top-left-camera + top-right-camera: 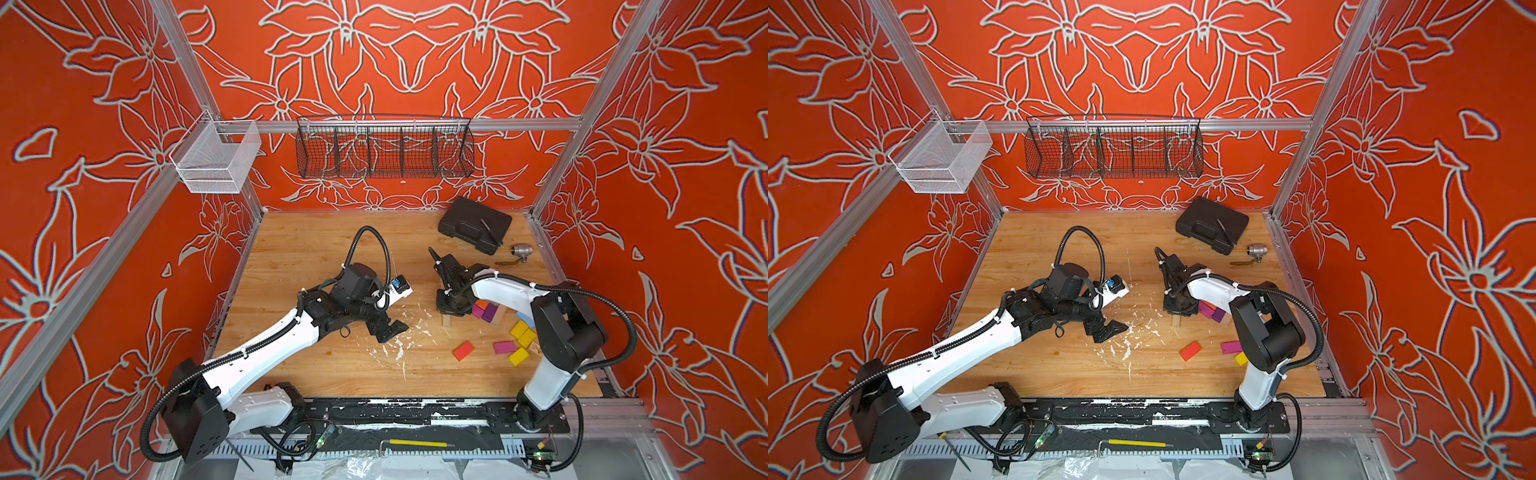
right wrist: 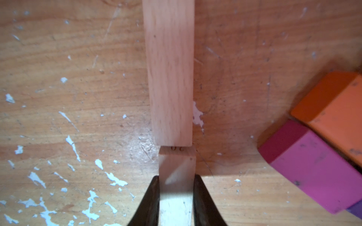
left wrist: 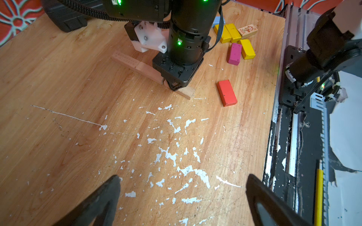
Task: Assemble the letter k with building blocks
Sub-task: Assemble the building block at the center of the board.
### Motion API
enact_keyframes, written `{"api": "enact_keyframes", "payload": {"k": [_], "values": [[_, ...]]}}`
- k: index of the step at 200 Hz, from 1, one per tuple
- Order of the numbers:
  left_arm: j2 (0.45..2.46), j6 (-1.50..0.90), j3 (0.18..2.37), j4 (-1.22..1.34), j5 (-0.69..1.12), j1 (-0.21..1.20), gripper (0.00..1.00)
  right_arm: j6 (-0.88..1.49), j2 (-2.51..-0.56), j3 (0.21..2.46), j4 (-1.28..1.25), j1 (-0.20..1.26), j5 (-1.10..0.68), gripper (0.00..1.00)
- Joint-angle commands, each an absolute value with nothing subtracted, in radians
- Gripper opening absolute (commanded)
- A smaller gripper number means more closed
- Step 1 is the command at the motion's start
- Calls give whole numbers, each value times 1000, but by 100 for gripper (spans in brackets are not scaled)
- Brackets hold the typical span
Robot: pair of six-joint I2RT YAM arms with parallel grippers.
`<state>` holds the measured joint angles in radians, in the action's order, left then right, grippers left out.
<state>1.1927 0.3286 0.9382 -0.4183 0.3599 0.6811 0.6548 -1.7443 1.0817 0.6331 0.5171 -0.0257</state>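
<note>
wood block [image 2: 177, 166] clamped in right pincer [image 2: 176, 177] — magenta block [image 2: 313, 172] beside, left pincer [image 3: 183, 176] spread wide, empty

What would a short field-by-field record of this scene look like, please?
left gripper: open, empty, over the flecked wooden table
right gripper: shut on plain wooden rectangular block
held block: on the table, end to end with second plain wooden block
loose blocks: red rectangular block, magenta rectangular block, yellow rectangular blocks, apart from that row
</note>
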Motion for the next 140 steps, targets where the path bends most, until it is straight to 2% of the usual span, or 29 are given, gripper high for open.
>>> {"api": "enact_keyframes", "payload": {"k": [1, 140], "values": [[1184, 333, 946, -420, 365, 686, 97, 653, -1767, 1101, 654, 521, -3, 27], [1183, 334, 946, -419, 367, 686, 97, 648, -1781, 1118, 652, 521, 9, 28]]}}
